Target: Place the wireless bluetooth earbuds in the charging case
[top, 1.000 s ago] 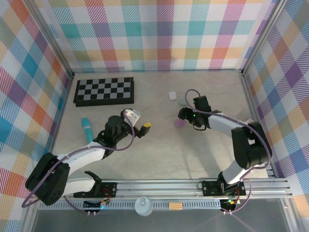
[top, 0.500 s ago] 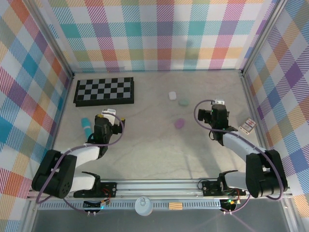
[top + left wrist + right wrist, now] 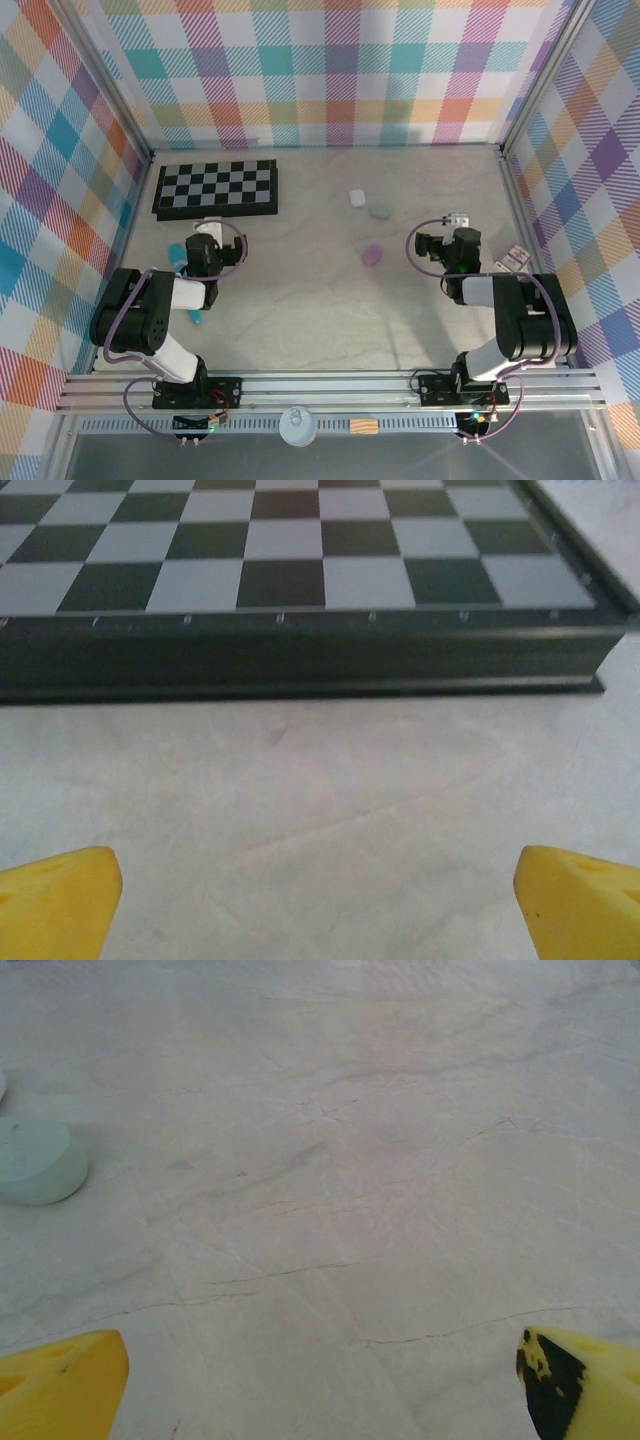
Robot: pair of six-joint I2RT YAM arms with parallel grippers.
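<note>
A folded black-and-white chessboard (image 3: 216, 188) lies flat at the far left of the pale marbled table (image 3: 330, 310), its dark edge facing the near side. A teal cylinder (image 3: 178, 256) lies in front of its left end, partly covered. By the right wall sits a small red-and-white item (image 3: 513, 259), perhaps a card packet.

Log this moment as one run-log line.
left gripper: open, empty, facing black-and-white chessboard | right gripper: open, empty, above pale marbled tabletop | purple pebble-shaped case: lying free, ungripped
</note>
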